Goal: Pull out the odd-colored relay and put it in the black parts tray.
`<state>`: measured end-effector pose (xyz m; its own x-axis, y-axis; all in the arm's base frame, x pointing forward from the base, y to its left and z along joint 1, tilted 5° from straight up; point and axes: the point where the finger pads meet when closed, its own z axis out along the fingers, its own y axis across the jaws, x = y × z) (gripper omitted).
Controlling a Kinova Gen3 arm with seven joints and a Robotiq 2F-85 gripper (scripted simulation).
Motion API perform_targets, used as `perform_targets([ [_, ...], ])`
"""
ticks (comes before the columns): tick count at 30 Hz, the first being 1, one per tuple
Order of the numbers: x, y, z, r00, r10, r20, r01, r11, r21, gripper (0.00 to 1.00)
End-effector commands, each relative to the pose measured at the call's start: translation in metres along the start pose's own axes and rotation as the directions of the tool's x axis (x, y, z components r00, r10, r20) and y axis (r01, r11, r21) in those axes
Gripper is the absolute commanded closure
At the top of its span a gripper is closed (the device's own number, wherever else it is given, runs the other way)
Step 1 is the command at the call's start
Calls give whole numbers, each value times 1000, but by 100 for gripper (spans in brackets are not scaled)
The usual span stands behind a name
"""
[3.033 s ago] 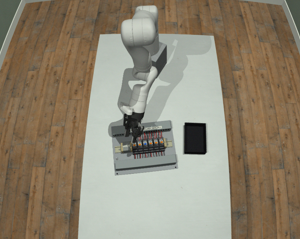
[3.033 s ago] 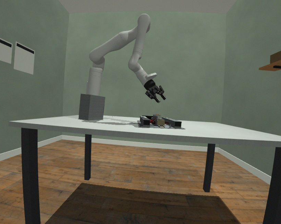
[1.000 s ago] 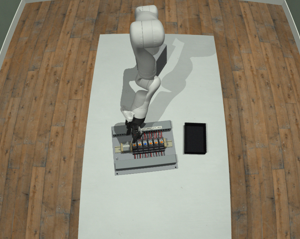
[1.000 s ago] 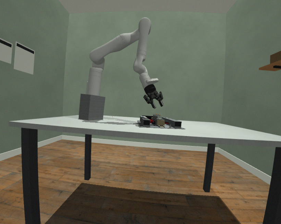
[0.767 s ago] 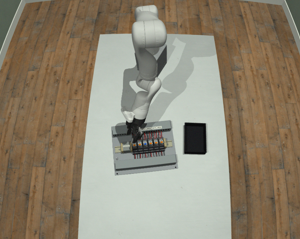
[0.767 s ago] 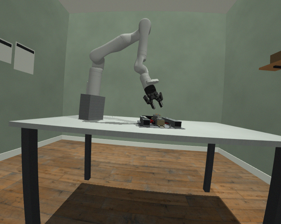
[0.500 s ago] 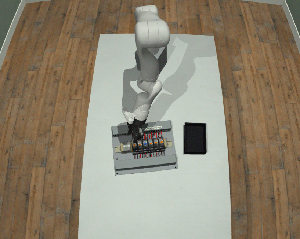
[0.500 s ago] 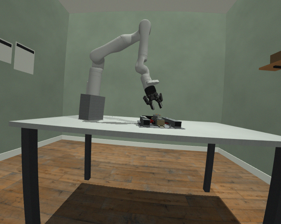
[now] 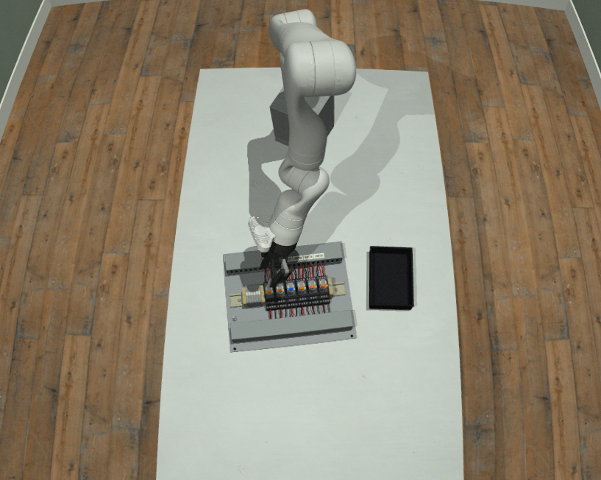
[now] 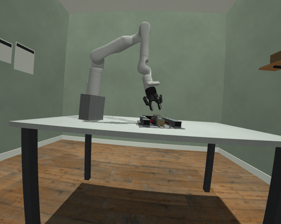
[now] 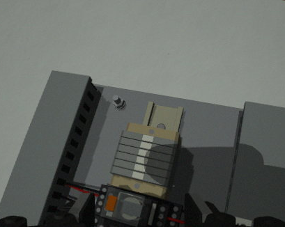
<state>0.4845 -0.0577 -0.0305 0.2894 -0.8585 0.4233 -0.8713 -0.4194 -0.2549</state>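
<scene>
The grey relay panel (image 9: 289, 297) lies flat on the white table, also seen from the side in the exterior view (image 10: 161, 122). Several relays sit in a row on its rail. One has a blue button (image 9: 290, 289), third from the left; the others have orange buttons. My gripper (image 9: 274, 277) (image 10: 154, 105) is open and empty. It hovers above the left end of the row, clear of the panel. In the wrist view my fingertips straddle an orange-button relay (image 11: 130, 205) below. The black parts tray (image 9: 390, 277) is empty, right of the panel.
A beige and grey end block (image 11: 144, 158) sits on the rail left of the relays. Slotted wire ducts (image 9: 285, 258) run along the panel's far and near sides. The arm's grey base (image 9: 301, 121) stands at the table's back.
</scene>
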Motion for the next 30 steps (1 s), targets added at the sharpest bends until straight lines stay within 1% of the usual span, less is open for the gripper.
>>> perform_targets([
  [1,-3,0,0,1000,12,8,-12,1000,-19,39],
  [7,-11,-1,0,999,33,25,-32,998,-48,39],
  [9,-11,-1,0,999,33,25,-32,998,-48,39],
  [24,-33,-8,-5,994,89,71,-80,990,-113,39],
  [26,-33,-8,-5,994,89,71,-80,990,-113,39],
  [30,-39,-10,-7,991,103,84,-92,988,-128,39],
])
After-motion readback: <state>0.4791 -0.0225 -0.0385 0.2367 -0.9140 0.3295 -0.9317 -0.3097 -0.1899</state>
